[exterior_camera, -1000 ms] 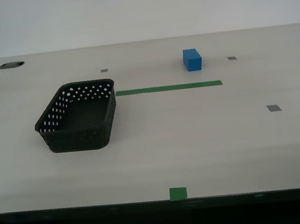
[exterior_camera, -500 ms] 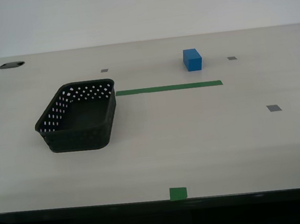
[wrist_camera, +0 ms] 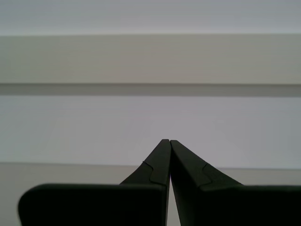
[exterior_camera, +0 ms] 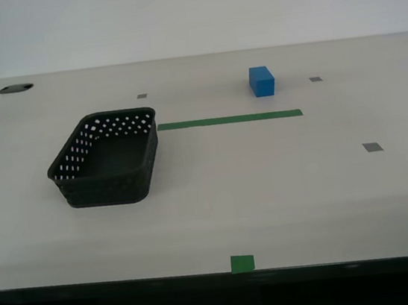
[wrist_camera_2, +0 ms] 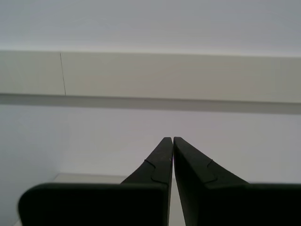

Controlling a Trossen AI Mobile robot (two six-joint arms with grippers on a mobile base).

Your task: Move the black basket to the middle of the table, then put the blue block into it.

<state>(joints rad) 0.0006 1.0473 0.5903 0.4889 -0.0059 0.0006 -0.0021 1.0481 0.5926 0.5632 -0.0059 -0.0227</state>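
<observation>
Basket (exterior_camera: 107, 159), light stiff plastic, sits at nine o'clock; grip its rim. First hand (wrist_camera: 169, 141) and second hand (wrist_camera_2: 172, 138) are clenched, empty.

— open tabletop (exterior_camera: 270, 196) all round the black basket (exterior_camera: 106, 159)?
— yes, bare on every side; blue block (exterior_camera: 261, 81) well apart, beyond the green tape strip (exterior_camera: 230, 120).
— above both?
— nothing overhead.
</observation>
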